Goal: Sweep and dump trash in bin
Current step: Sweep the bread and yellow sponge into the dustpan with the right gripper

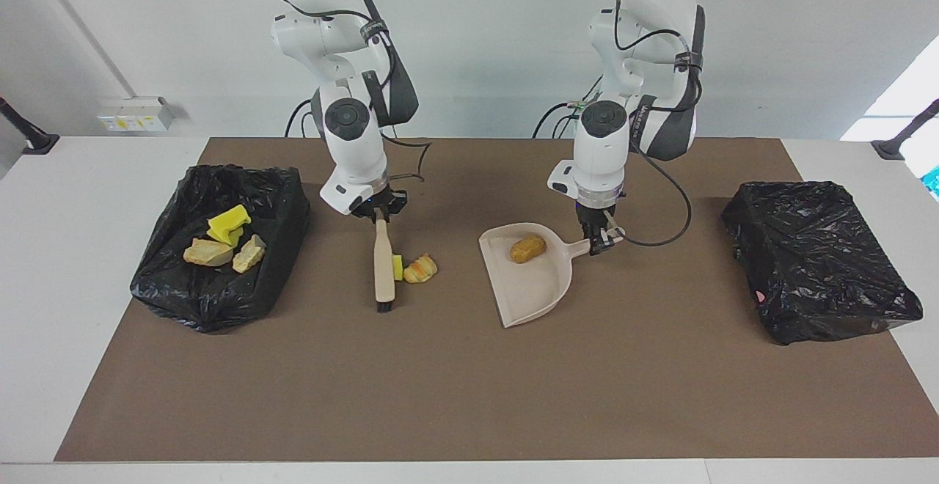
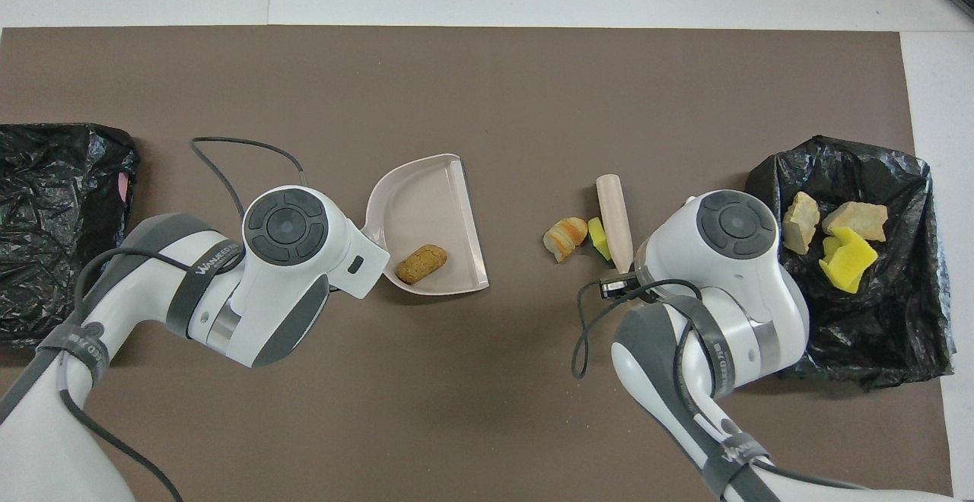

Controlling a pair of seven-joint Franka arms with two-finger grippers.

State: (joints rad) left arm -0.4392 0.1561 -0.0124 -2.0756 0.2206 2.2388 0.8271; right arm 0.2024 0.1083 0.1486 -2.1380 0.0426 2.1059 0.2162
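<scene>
Facing view: black-bagged bin (image 1: pixel 220 249) at right arm's end has yellow sponge (image 1: pixel 227 224) + two tan chunks (image 1: pixel 220 252) in it. Dustpan (image 1: pixel 530 279) carries one brown lump (image 1: pixel 528 248); left gripper (image 1: pixel 603 238) clamped on its handle. Right gripper (image 1: pixel 380 214) shut on brush (image 1: pixel 384 265), bristles down on mat, green-yellow sponge bit (image 1: pixel 397 267) & orange lump (image 1: pixel 420 269) touching beside it. 2nd black bag (image 1: pixel 818 260) at left arm's end.

Overhead view: open brown mat (image 2: pixel 487 91) betw pan mouth (image 2: pixel 470 220) & the two scraps (image 2: pixel 574 234); white tabletop round the mat.
</scene>
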